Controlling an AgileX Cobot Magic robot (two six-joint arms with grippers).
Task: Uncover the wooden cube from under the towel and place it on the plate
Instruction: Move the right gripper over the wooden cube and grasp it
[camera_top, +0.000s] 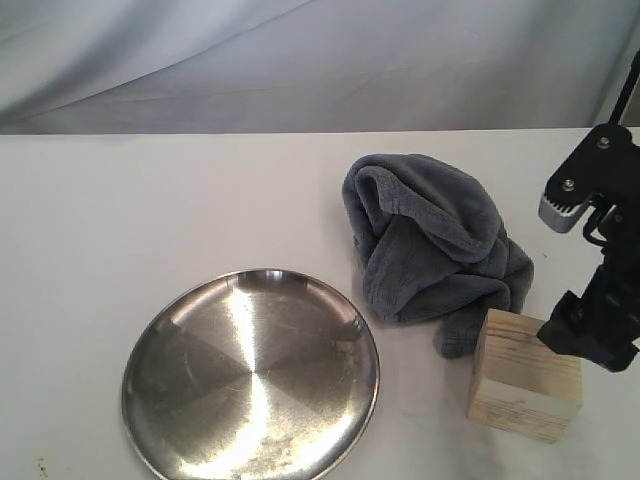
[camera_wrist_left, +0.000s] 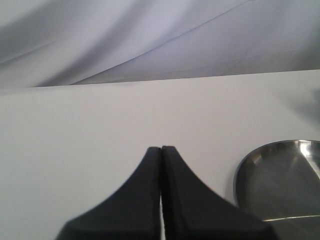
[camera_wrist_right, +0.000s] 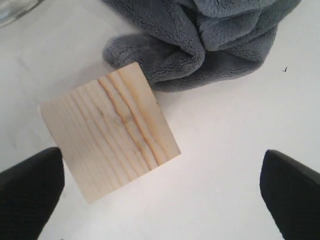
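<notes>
Right wrist view: looks down past the right gripper (camera_wrist_right: 160, 195), jaws spread wide and holding nothing, onto the wooden cube (camera_wrist_right: 110, 132) standing uncovered on the white table (camera_wrist_right: 225, 150), close to one finger and just beside a fold of the bunched blue-grey towel (camera_wrist_right: 200, 40). From the exterior camera, places the cube right of the plate (camera_top: 250, 375), apart from its rim. Over the left wrist, shows the left gripper (camera_wrist_left: 161, 155) closed and empty, near the plate's edge.

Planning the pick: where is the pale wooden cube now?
Exterior view, lower right: the pale wooden cube sits uncovered beside the blue-grey plush towel, right of the round steel plate.
</notes>
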